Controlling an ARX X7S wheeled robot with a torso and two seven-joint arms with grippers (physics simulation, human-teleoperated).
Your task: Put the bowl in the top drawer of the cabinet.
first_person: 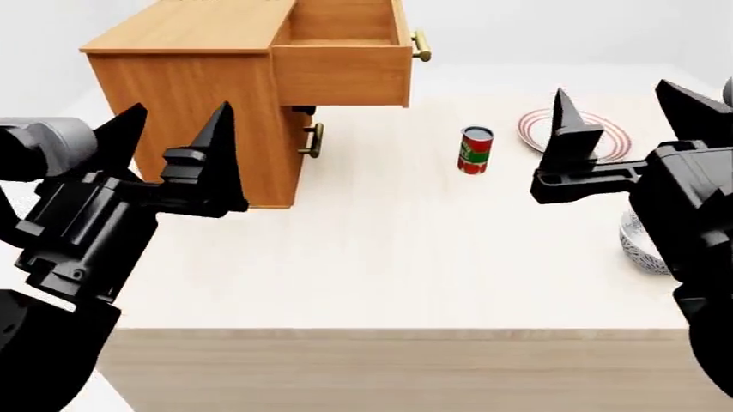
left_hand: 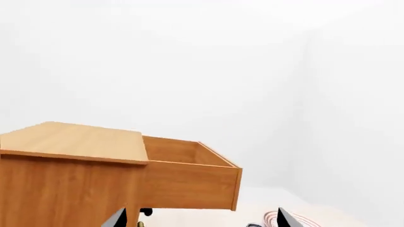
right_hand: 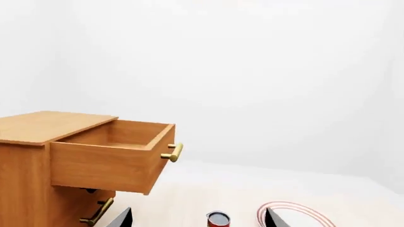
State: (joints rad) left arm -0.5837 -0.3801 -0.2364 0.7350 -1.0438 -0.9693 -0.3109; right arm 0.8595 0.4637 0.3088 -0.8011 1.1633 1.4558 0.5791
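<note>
A red can (first_person: 475,150) with a green band on its label and a silver top is seen standing upright on the pale table (first_person: 378,257). A flat white plate (first_person: 590,137) with red rings at its rim is laid near it, apart from it, further toward the table's right side. In the right wrist view the can and the plate are cut off by the frame's edge.
</note>
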